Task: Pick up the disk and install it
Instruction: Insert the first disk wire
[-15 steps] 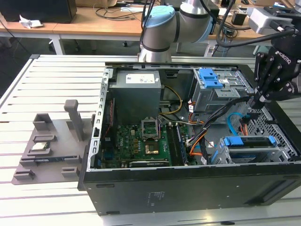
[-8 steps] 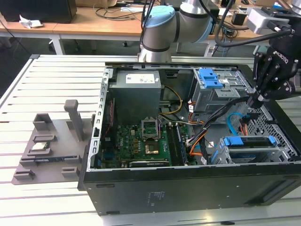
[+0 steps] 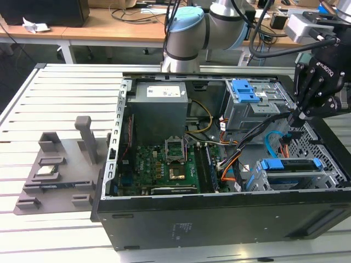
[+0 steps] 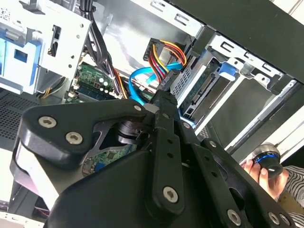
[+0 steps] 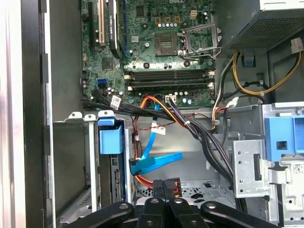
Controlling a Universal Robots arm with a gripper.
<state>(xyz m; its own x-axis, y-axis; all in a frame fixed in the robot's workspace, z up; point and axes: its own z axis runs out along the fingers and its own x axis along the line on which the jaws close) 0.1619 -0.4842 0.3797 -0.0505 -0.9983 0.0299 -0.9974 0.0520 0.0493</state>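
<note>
The disk point(image 3: 290, 165) sits in the case point(image 3: 219, 219) beside the motherboard point(image 3: 164, 164).

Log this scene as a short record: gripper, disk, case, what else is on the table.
gripper: black gripper, fingers together, tips at the end of the red-orange-yellow wire bundle
disk: flat silver hard drive with blue plastic rails, lying in the drive cage at the exterior view's right, not held
case: open black computer case on the slatted white table
beside case: grey fixture tray, at the exterior view's left
</note>
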